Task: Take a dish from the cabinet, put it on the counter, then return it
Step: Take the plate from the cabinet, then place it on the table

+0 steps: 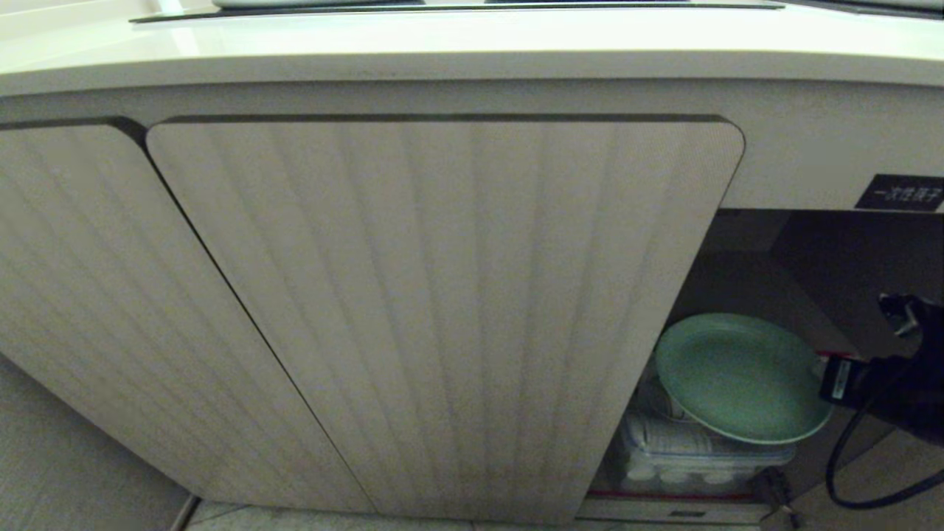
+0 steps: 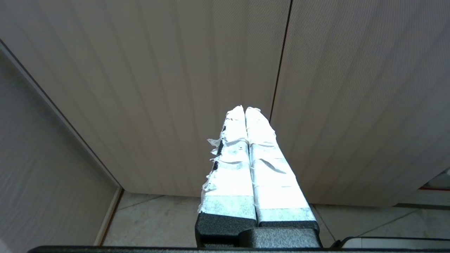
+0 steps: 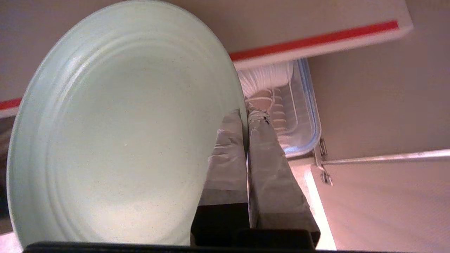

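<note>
The left gripper, its two fingers wrapped in ragged white tape, hangs with the tips pressed flat together and nothing between them, before the vertically ribbed, matte beige doors of the base cabinet above a pale tiled floor. Those doors have rounded corners and fine grooves running top to bottom; the middle one stands shut. Above them runs the smooth cream counter with a glossy rounded front edge and a strip of black glass cooktop at its far side.

To the right the cabinet stands open, dark inside, with a small black label bearing white characters on the rail above the opening. In the opening sits the round, shallow, mint-green dish, matte, with faint concentric rings and a low raised rim, tilted and lifted over a clear ribbed plastic box with a blue-edged lid that holds stacked white items. A red-edged shelf front runs below.

The right gripper enters from the far right and pinches the dish's rim: one grey-taped finger lies on each face of the plate, closed tight on its edge. A black cable loops beneath its wrist.
</note>
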